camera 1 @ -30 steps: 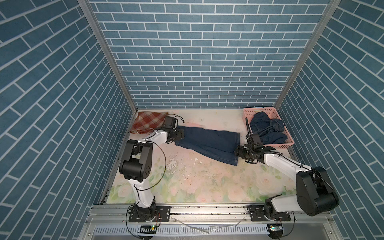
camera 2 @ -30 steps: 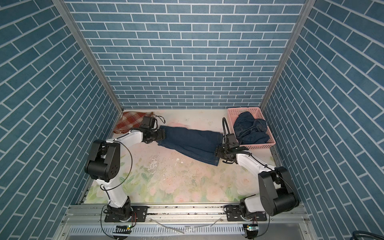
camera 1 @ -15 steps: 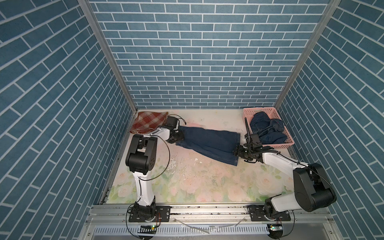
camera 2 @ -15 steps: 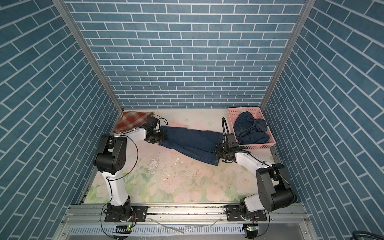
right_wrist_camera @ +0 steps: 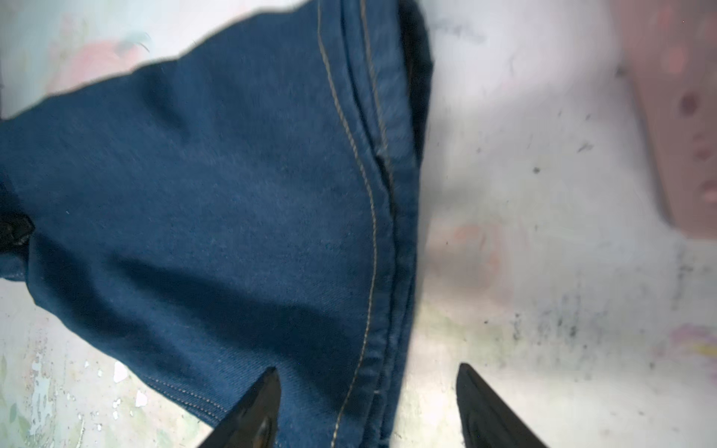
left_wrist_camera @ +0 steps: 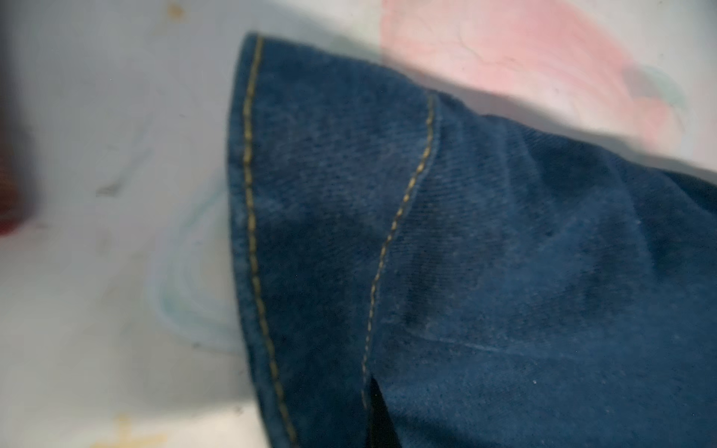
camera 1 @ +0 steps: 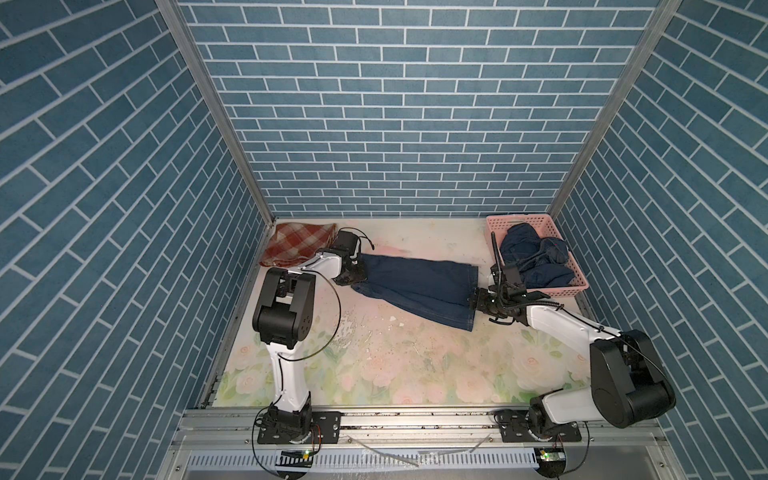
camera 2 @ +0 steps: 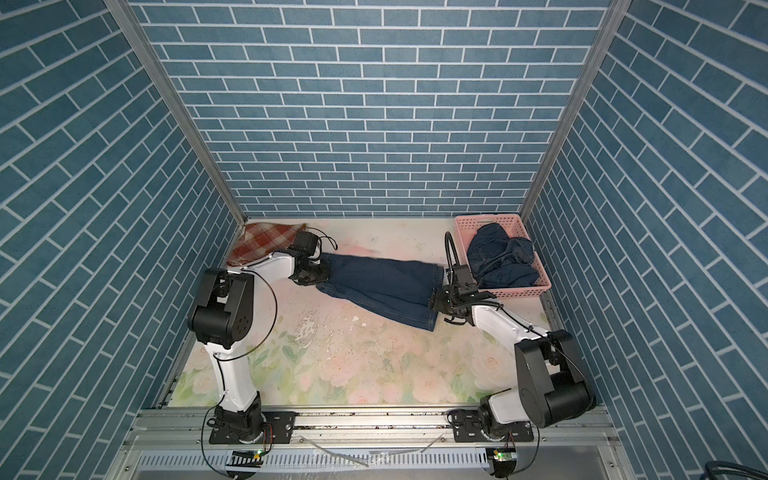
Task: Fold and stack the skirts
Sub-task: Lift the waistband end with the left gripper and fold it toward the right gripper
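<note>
A dark blue denim skirt (camera 1: pixel 419 282) (camera 2: pixel 382 286) lies spread across the middle of the floral table. My left gripper (camera 1: pixel 357 272) (camera 2: pixel 322 274) is at its narrow left end, shut on the stitched edge. In the left wrist view the denim (left_wrist_camera: pixel 465 252) covers the middle and right of the picture and hides most of the fingers. My right gripper (camera 1: pixel 476 301) (camera 2: pixel 434 303) (right_wrist_camera: pixel 368 391) is open, with its fingers (right_wrist_camera: pixel 256 411) on either side of the skirt's hem (right_wrist_camera: pixel 372 271). The folded plaid skirt (camera 1: pixel 299 243) (camera 2: pixel 266 241) lies at the back left. Another denim skirt (camera 1: pixel 536 257) (camera 2: pixel 503 259) is bunched in the basket.
The pink perforated basket (camera 1: pixel 577 286) (camera 2: pixel 519 293) stands at the back right, just behind my right wrist. Brick-patterned walls close in the table on three sides. The metal rail with both arm bases (camera 1: pixel 415 419) runs along the front.
My left gripper has closed on the skirt's narrow end, and the left arm's elbow has swung upright towards the right. The right arm has hardly moved.
</note>
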